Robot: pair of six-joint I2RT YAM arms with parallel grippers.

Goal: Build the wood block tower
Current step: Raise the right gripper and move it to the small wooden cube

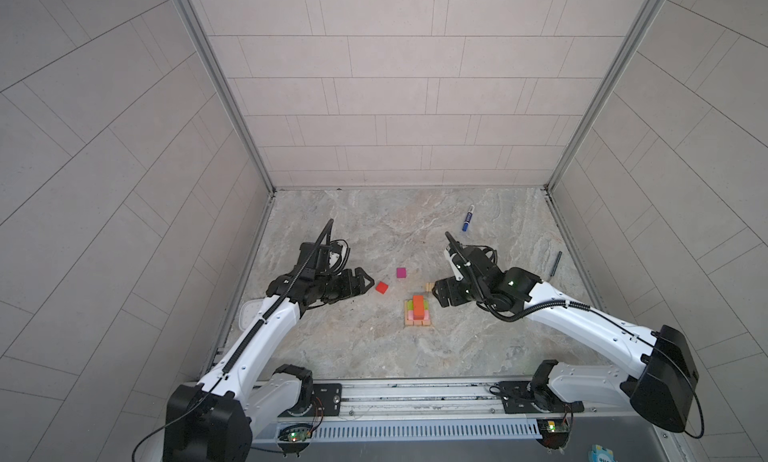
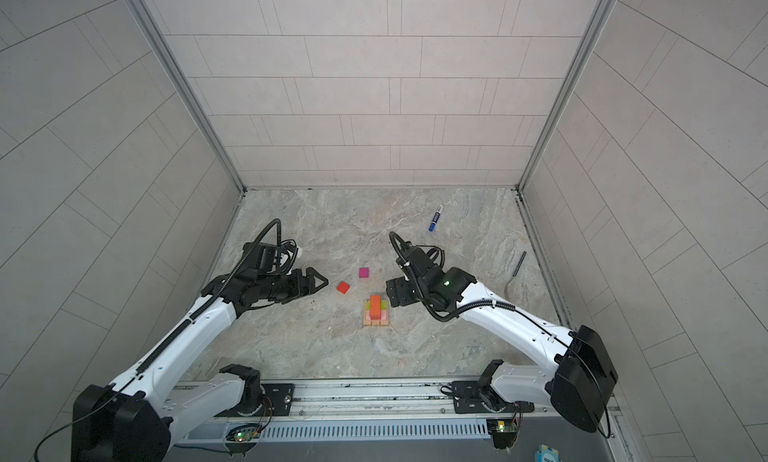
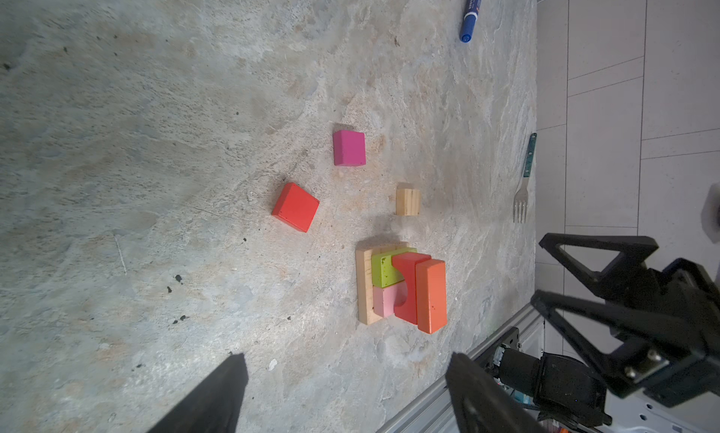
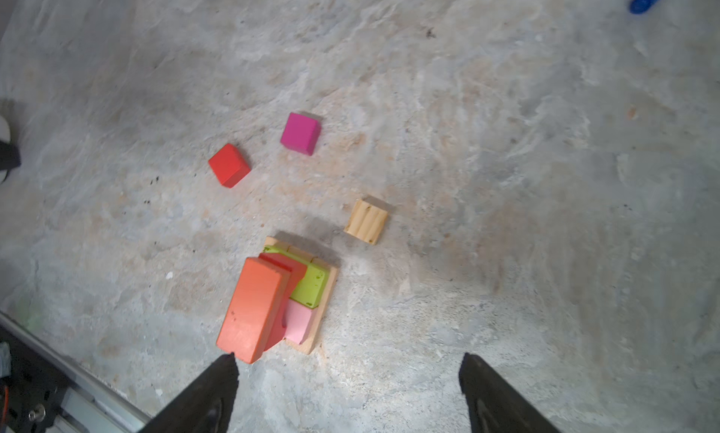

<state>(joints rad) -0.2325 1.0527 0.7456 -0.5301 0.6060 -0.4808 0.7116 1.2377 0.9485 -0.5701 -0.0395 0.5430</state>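
Note:
The wood block tower (image 1: 419, 314) (image 2: 376, 312) stands mid-table: a tan plank base (image 4: 325, 294), lime-green (image 4: 311, 285) and pink (image 4: 299, 322) bricks, a red arch (image 3: 407, 290), and an orange brick (image 4: 255, 306) on top. A red cube (image 1: 382, 287) (image 3: 295, 207), a magenta cube (image 1: 401, 272) (image 4: 300, 133) and a small tan block (image 3: 407, 202) (image 4: 366, 221) lie loose behind it. My left gripper (image 1: 360, 290) (image 3: 346, 359) is open, left of the red cube. My right gripper (image 1: 437, 294) (image 4: 348, 357) is open and empty just right of the tower, one fingertip (image 4: 228, 366) near the orange brick's end.
A blue marker pen (image 1: 467, 218) (image 3: 471, 12) lies at the back right. A fork with a dark handle (image 2: 517, 266) (image 3: 524, 185) lies along the right wall. Tiled walls close in three sides, and a metal rail (image 1: 415, 391) runs along the front.

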